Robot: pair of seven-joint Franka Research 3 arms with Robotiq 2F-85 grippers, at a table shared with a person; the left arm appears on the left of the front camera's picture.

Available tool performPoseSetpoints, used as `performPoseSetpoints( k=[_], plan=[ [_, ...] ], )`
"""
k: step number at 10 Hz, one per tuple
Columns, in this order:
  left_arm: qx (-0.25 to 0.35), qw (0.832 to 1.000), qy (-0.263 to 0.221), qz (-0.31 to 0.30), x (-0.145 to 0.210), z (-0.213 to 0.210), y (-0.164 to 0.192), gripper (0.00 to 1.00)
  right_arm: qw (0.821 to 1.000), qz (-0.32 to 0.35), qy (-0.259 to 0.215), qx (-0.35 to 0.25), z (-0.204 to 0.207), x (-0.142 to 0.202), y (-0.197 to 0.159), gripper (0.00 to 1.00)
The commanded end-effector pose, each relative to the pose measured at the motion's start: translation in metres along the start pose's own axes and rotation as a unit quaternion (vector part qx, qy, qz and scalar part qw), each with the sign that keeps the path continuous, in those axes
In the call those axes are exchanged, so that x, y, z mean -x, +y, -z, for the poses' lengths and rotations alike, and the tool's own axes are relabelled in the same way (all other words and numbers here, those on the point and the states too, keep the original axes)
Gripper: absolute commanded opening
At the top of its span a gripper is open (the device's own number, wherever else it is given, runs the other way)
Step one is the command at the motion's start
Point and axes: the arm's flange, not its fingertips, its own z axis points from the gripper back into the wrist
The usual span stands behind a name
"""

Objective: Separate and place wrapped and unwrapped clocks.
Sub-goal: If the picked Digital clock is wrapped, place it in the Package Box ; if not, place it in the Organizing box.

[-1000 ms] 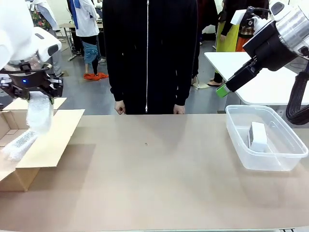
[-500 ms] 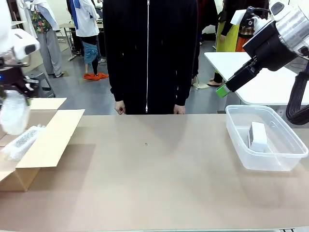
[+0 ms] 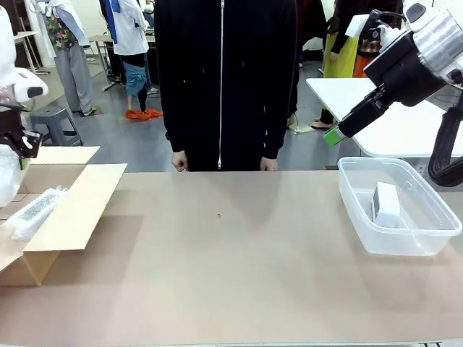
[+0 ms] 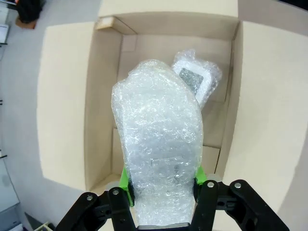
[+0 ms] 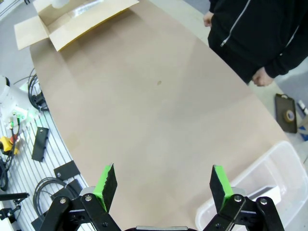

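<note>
L hand [image 4: 162,187] moved over box [image 4: 67,110], gripping wrapped clock [image 4: 159,149]

Cardboard box [image 3: 65,210] lies left on the table [image 3: 231,275], plastic tub [image 3: 427,238] right.

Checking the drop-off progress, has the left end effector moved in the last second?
Yes. The left end effector, holding the wrapped clock, moved toward picture left, across the cardboard box.
</note>
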Motion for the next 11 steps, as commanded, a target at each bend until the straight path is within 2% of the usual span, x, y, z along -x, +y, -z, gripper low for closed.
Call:
performPoseSetpoints(
  k=[1, 4, 6, 8, 9, 10, 11],
  plan=[
    [0.013, 1.000, 0.014, 0.012, -0.025, 0.023, -0.002, 0.54, 1.000, -0.003, -0.002, -0.005, 0.001, 0.000, -0.001, 1.00],
    [0.002, 0.999, 0.035, 0.003, -0.034, 0.067, 0.002, 0.54, 1.000, -0.003, -0.002, -0.005, 0.001, 0.000, -0.001, 1.00],
    [0.014, 0.999, 0.032, 0.004, -0.033, 0.078, 0.004, 0.54, 1.000, -0.003, -0.002, -0.005, 0.001, 0.000, -0.001, 1.00],
    [0.014, 0.998, 0.055, 0.021, -0.033, 0.084, 0.006, 0.54, 1.000, -0.003, -0.002, -0.005, 0.001, 0.000, -0.001, 1.00],
    [0.021, 0.996, 0.078, 0.037, -0.032, 0.085, 0.006, 0.63, 1.000, -0.003, -0.002, -0.005, 0.001, 0.000, -0.001, 1.00],
    [0.030, 0.995, 0.083, 0.046, -0.032, 0.086, 0.007, 1.00, 1.000, -0.003, -0.002, -0.005, 0.001, 0.000, -0.001, 1.00],
    [0.025, 0.994, 0.093, 0.046, -0.032, 0.088, 0.008, 1.00, 1.000, -0.003, -0.002, -0.005, 0.001, 0.000, -0.001, 1.00]
  ],
)
